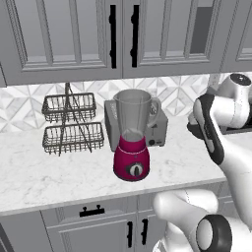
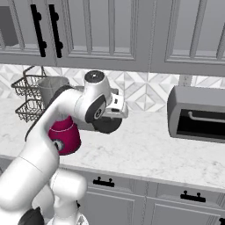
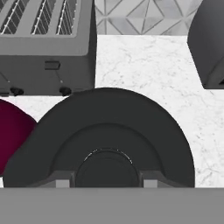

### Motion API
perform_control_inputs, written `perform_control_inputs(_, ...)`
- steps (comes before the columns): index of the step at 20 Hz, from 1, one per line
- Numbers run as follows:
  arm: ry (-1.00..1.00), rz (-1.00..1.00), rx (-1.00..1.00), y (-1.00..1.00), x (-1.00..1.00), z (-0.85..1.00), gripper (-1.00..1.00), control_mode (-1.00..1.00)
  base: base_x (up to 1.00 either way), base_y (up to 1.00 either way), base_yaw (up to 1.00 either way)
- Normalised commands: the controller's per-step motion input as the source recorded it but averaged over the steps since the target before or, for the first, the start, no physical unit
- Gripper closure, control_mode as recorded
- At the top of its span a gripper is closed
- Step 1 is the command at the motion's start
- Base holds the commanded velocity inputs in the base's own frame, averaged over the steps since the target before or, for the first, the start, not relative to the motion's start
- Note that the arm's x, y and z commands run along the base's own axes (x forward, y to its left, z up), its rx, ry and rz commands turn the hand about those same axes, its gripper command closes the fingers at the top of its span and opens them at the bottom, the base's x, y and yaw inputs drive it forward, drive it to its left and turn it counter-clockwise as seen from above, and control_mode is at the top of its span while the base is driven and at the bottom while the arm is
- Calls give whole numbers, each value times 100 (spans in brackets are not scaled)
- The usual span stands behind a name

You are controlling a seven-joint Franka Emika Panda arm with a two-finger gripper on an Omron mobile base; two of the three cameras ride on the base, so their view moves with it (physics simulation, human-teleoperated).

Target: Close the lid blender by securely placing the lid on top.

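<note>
Here the gripper (image 3: 107, 183) holds the lid (image 3: 105, 131) above the counter (image 3: 148, 70), right of the open-topped blender (image 1: 132, 135).

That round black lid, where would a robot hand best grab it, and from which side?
Probably by the raised round knob at the centre of the lid, coming straight down from above. The lid is a flat, wide disc, so its rim looks too broad to pinch, and the gripper sits right at that knob.
</note>
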Motion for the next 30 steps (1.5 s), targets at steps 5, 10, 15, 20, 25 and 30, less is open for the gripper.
perform_control_inputs(5, 0, 4, 0, 0, -13, 72, 100, -100, 0, 0, 0)
perform_control_inputs(10, 0, 13, 3, 5, -17, 47, 100, -100, 0, 0, 0)
perform_control_inputs(15, 0, 13, 6, 46, -9, 17, 100, -100, 0, 0, 0)
perform_control_inputs(20, 0, 10, 3, 67, -7, 21, 100, -100, 0, 0, 0)
perform_control_inputs(25, 0, 4, 4, 64, 0, 36, 100, -100, 0, 0, 0)
perform_control_inputs(30, 4, 0, 7, 60, 0, 48, 100, -100, 0, 0, 0)
